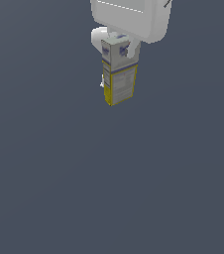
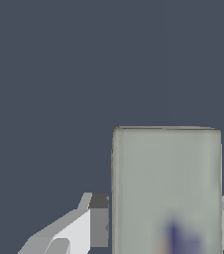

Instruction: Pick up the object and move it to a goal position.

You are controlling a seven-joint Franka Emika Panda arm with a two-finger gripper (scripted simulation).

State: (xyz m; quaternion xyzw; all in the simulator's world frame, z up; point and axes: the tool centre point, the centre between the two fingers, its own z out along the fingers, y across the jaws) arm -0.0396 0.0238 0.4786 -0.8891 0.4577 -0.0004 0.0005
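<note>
End effector [image 1: 118, 49] near top of exterior view, fingers clamped on box [image 1: 119, 74] at its upper part. Box hangs upright below end effector, purple marks near top, yellow bottom edges. Wrist view: finger [image 2: 91, 221] flanks box [image 2: 166, 188], touching its side.

There is one small grey-white rectangular carton-like box [image 1: 119, 74] with purple marks near its top and yellow bottom edges, set between the fingers of the one white robot gripper [image 1: 118, 52]. Two gripper fingers [image 2: 96, 221] show, one on each side of the box.
</note>
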